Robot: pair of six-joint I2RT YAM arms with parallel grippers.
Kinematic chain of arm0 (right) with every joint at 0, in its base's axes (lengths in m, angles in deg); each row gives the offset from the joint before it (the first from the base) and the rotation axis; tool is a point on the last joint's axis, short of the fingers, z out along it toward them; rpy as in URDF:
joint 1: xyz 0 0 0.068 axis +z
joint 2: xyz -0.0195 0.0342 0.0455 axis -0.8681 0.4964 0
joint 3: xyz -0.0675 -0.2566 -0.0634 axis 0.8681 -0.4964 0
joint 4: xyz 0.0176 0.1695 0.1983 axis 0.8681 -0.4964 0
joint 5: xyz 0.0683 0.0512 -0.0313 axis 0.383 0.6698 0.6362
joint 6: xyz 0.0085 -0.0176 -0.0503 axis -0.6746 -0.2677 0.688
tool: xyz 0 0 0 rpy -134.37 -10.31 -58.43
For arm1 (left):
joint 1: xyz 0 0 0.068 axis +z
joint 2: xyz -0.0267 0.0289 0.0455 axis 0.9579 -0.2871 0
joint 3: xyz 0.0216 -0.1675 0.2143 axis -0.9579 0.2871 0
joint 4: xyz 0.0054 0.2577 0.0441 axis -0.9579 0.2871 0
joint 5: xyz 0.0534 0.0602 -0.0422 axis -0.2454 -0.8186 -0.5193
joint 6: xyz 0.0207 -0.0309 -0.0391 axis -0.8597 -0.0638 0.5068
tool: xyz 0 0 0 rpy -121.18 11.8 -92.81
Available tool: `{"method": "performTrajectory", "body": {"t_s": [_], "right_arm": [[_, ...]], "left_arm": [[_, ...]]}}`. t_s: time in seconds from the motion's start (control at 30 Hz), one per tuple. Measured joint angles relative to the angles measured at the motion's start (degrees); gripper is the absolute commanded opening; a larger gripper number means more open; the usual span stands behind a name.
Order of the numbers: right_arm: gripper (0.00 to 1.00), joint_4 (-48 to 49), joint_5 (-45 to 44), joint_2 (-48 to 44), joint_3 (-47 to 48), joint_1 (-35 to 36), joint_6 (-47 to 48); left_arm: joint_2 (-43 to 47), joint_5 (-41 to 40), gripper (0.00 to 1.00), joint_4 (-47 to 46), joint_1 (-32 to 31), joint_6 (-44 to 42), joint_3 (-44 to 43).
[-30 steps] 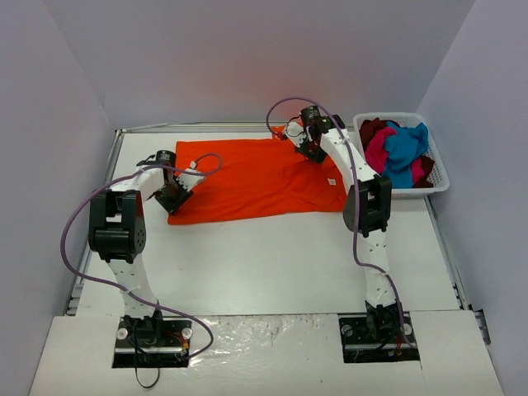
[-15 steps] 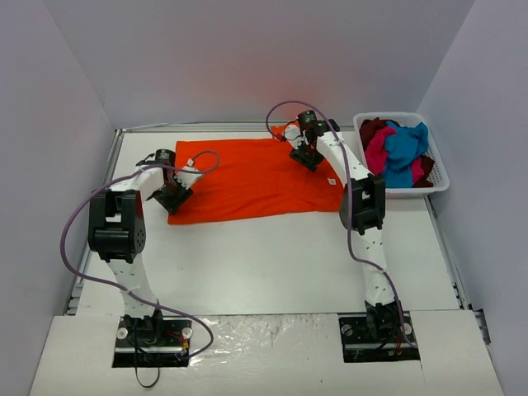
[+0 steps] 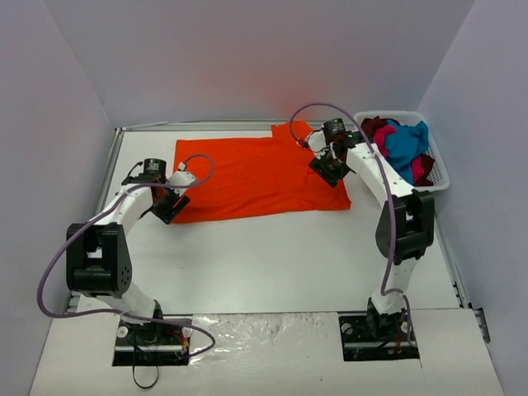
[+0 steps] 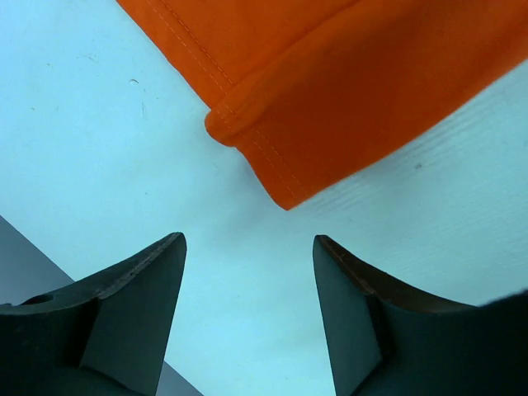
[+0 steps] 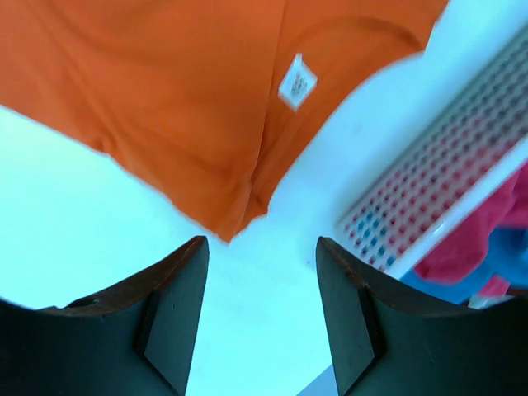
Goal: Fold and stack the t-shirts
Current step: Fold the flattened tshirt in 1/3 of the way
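Both arms have swung outward since a second ago over the desk [image 3: 272, 256], where the orange t-shirt [image 3: 247, 177] lies spread flat toward 12 o'clock and the white basket [image 3: 440, 186] at 2 o'clock holds the teal, pink and dark red t-shirts [image 3: 402, 148] in a heap. At the orange shirt's 8 o'clock corner the left fingers [image 4: 132, 313] are parted wide above bare desk, just short of the doubled hem, gripping nothing. At its 3 o'clock edge the right fingers [image 5: 173, 305] are likewise wide and empty, with the small white tag [image 5: 297, 82] nearby.
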Motion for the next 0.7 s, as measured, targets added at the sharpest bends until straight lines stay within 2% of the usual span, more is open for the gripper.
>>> {"method": "performTrajectory", "body": {"t_s": [0.13,0.3,0.5,0.7], "right_arm": [[0.53,1.5,1.2,-8.9,-12.1,-2.1,-0.9],[0.53,3.4,3.6,-13.0,-21.4,-4.9,-1.8],[0.53,5.9,6.4,-13.9,-28.5,-5.5,-3.1],[0.53,8.0,7.7,-13.6,-29.9,-5.5,-3.9]], "left_arm": [[4.0,1.2,0.64,-0.6,0.0,-0.4,3.9],[5.4,3.0,0.64,-0.8,-0.4,-1.8,6.8],[5.6,4.2,0.64,-2.3,-2.0,-3.3,9.2],[4.7,4.3,0.64,-4.4,-3.1,-4.3,9.7]]}}
